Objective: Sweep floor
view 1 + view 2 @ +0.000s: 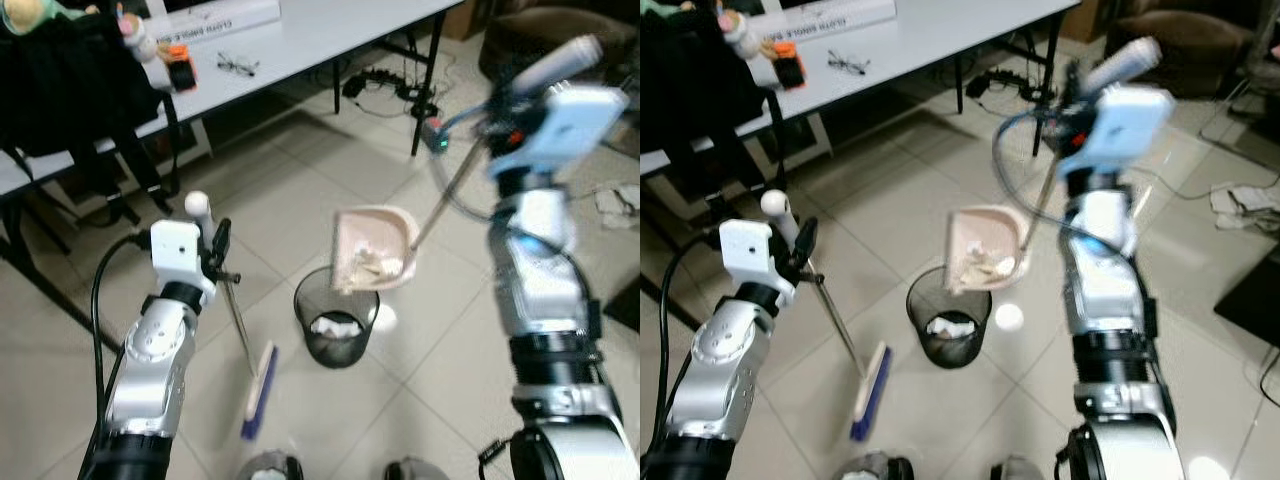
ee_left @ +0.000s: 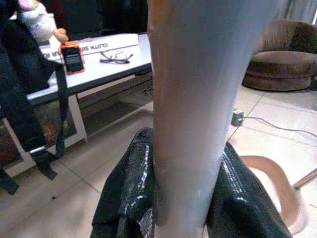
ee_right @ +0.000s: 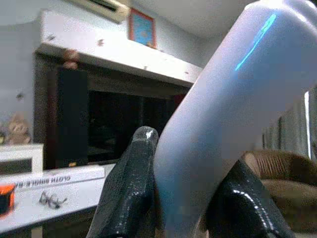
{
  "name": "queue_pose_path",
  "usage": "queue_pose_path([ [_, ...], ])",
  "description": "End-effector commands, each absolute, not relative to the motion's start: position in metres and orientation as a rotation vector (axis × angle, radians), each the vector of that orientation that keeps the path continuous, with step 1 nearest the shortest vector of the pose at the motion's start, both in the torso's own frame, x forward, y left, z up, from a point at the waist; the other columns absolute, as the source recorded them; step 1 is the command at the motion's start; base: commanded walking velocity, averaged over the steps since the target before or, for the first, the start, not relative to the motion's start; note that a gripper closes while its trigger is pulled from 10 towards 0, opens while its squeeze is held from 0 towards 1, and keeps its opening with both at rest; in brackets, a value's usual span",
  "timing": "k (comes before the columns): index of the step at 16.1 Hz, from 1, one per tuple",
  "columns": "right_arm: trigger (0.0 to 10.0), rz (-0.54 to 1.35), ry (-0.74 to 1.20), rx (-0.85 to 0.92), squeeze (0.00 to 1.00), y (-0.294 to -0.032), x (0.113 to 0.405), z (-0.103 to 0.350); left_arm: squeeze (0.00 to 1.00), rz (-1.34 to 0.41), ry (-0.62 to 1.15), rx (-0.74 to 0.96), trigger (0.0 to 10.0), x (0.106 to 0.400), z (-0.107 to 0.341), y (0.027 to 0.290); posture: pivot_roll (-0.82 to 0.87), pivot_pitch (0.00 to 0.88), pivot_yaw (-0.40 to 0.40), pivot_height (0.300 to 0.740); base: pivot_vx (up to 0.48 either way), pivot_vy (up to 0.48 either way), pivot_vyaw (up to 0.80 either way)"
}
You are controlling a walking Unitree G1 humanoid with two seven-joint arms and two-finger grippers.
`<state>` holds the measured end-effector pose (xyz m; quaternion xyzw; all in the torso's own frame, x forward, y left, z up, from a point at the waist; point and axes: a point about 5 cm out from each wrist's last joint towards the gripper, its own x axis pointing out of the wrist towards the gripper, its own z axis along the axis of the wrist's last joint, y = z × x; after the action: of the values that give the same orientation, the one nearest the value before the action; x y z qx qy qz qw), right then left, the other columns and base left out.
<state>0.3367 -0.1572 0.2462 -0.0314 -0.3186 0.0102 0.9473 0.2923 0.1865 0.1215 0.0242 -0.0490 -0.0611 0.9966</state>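
tipping over the bin (image 1: 336, 325), your right gripper (image 3: 181, 198) clamps the dustpan (image 1: 372, 250) handle; your left gripper (image 2: 185, 198) grips the broom (image 1: 258, 390).

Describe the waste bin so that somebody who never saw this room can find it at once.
Start from the long white table and come forward over the tiled floor, midway between the two arms. The waste bin is a round black mesh basket with crumpled white paper inside, standing directly under the tilted beige dustpan.
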Motion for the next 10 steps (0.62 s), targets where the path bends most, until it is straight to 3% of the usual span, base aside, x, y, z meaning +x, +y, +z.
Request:
queue_pose_path([
  [1, 10.0, 0.067, -0.748, -0.12, 0.0, -0.144, 0.331, 0.253, 0.0, -0.118, -0.12, 0.062, 10.0, 0.292, 0.126, 0.189, 0.0, 0.097, 0.066, 0.74, 0.0, 0.0, 0.0],
  [5, 10.0, 0.292, -0.809, -0.191, 0.0, -0.098, 0.319, 0.239, 0.0, -0.121, -0.126, 0.064, 10.0, 0.293, 0.127, 0.188, 0.0, 0.098, 0.067, 0.74, 0.0, 0.0, 0.0],
  [10, 10.0, 0.443, -0.809, -0.325, 0.0, -0.074, 0.31, 0.223, 0.0, -0.122, -0.127, 0.063, 10.0, 0.294, 0.127, 0.188, 0.0, 0.099, 0.065, 0.74, 0.0, 0.0, 0.0],
])
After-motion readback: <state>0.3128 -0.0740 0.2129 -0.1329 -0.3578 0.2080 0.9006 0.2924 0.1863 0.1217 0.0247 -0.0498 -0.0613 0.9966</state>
